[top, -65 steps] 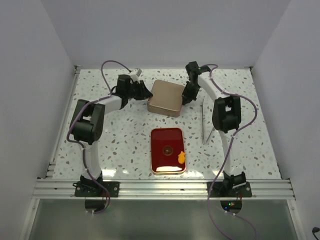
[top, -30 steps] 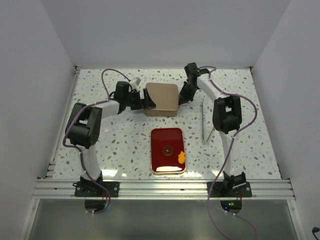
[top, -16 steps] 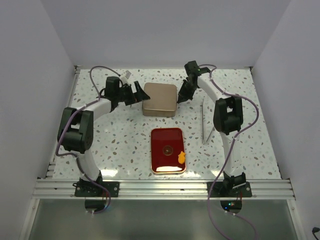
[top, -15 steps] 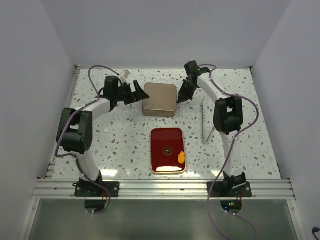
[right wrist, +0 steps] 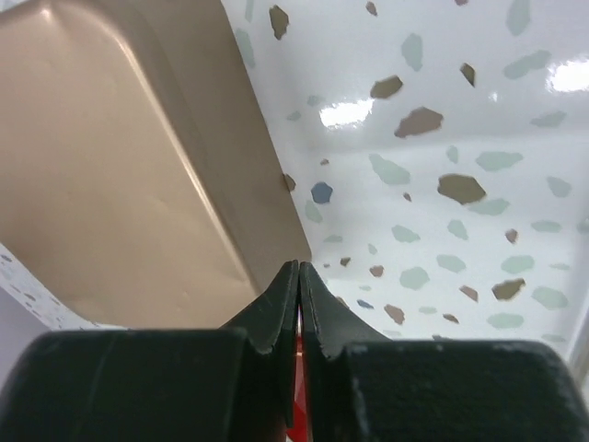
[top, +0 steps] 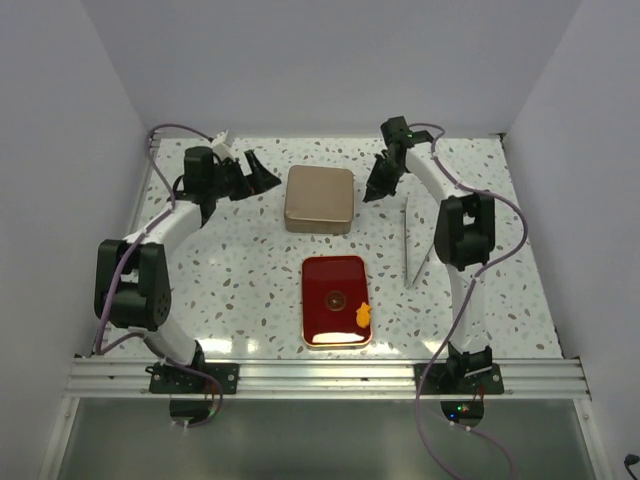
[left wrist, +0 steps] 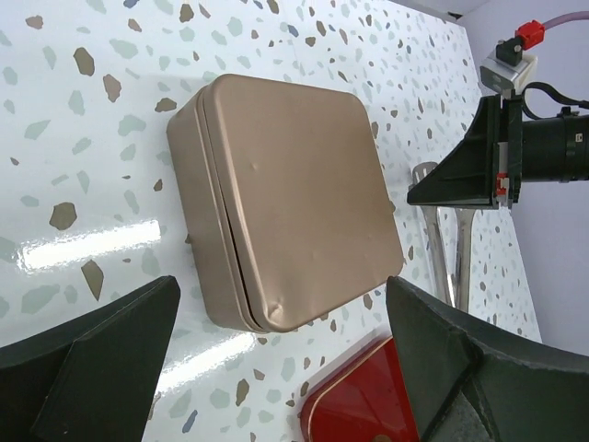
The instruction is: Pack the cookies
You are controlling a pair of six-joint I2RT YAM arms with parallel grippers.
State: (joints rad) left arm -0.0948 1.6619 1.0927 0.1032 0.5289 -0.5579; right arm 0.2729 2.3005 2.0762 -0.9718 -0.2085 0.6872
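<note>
From above, the left gripper (top: 262,176) has pulled back. Half a second ago it was almost touching the left side of the gold tin (top: 319,198). Now it is well apart from the tin, wide open and holding nothing. The right gripper (top: 374,192) has also backed off a little and sits just beside the tin's right side. The tin now sits straight, with its lid on. In front of the tin is the red tray (top: 318,325), with an orange cookie (top: 363,314) and a brown cookie (top: 336,298) on it. I see no other cookies. The tongs (top: 407,245) lie to the right of the tin, untouched.

From the left wrist, the two fingers (left wrist: 110,354) spread wide, with the closed tin far ahead of them.

From the right wrist, the fingers (right wrist: 276,308) are pressed together on nothing, right by the tin's corner.

I think the tin has just been lined up, and its lid must come off next.
</note>
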